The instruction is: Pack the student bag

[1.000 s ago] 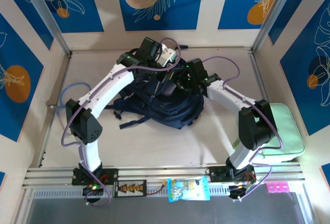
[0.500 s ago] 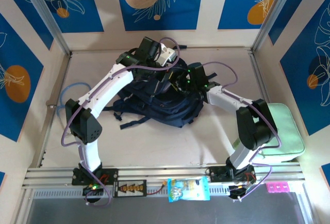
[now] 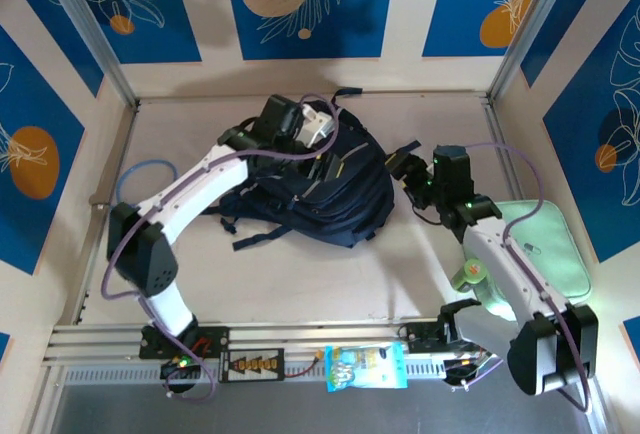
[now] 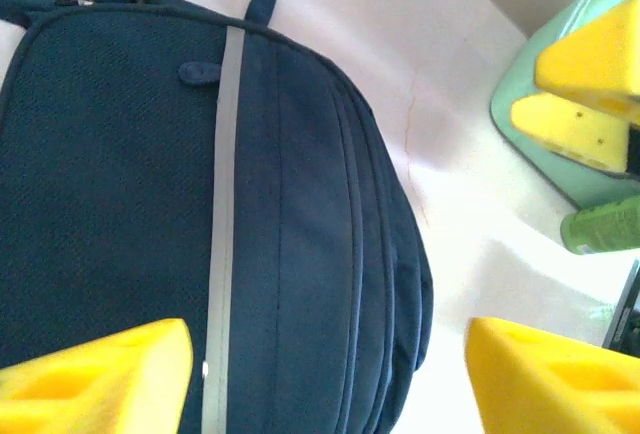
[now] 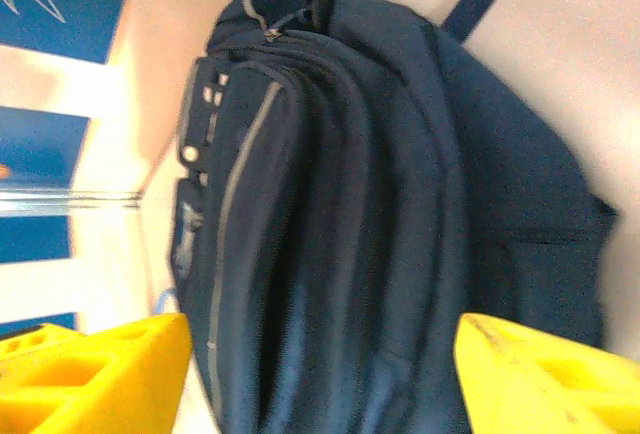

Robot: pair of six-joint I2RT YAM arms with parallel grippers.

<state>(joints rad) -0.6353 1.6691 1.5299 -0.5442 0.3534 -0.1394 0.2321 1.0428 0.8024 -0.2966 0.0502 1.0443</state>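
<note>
The student bag (image 3: 335,199) is a dark navy backpack lying in the middle of the table, with black straps trailing to its left. My left gripper (image 3: 322,162) hangs over its top, open, with nothing between the fingers. In the left wrist view the bag (image 4: 280,214) with its grey trim stripe (image 4: 226,204) lies below that gripper (image 4: 325,384). My right gripper (image 3: 402,166) is open just right of the bag, clear of it. The right wrist view faces the bag's side (image 5: 380,204) across the open right gripper (image 5: 320,374).
A mint-green zip case (image 3: 545,254) lies at the right wall, with a green bottle (image 3: 470,274) at its near left corner. A blue snack packet (image 3: 365,366) and a pink item (image 3: 540,362) sit on the front rail. A blue cable (image 3: 140,179) loops at the left.
Both grippers have opened and let go of the bag. The right arm has swung back to the right, away from it. The bag has settled flatter on the table.
</note>
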